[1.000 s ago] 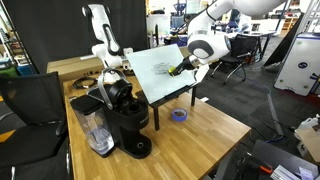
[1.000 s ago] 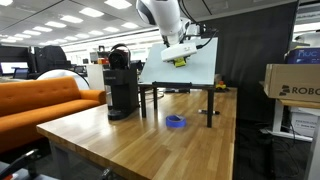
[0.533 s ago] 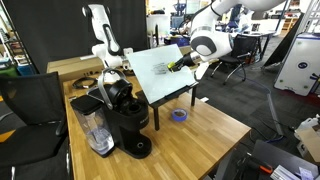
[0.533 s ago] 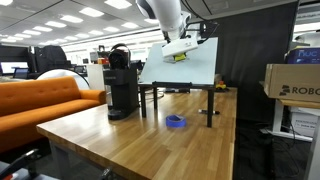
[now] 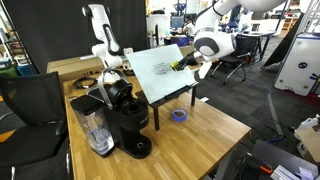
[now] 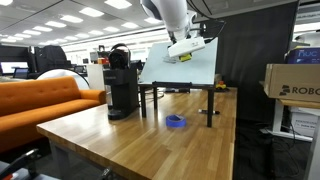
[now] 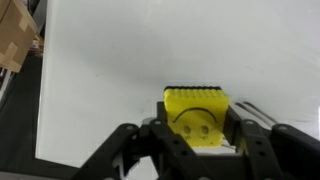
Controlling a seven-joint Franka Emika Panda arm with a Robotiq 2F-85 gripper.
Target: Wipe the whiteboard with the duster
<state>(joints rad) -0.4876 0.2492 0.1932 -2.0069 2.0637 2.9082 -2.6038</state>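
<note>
The whiteboard [image 5: 160, 70] stands slanted on black easel legs on the wooden table; it also shows in the other exterior view [image 6: 185, 68] and fills the wrist view [image 7: 150, 60]. My gripper [image 7: 199, 122] is shut on the duster [image 7: 198, 117], a small yellow block with a drawn face, held against the board. In both exterior views the gripper [image 5: 187, 62] [image 6: 183, 54] holds the duster [image 5: 178, 65] [image 6: 182, 57] about halfway up the board. Faint dark marks [image 7: 255, 108] lie on the board right of the duster in the wrist view.
A black coffee machine [image 5: 125, 118] with a clear water tank stands at the table's near side. A purple-blue tape ring [image 5: 179, 115] [image 6: 176, 122] lies on the table by the easel legs. A second white robot arm [image 5: 103, 35] stands behind the board.
My gripper has moved up the board with the duster, towards its top edge. Nothing else has moved.
</note>
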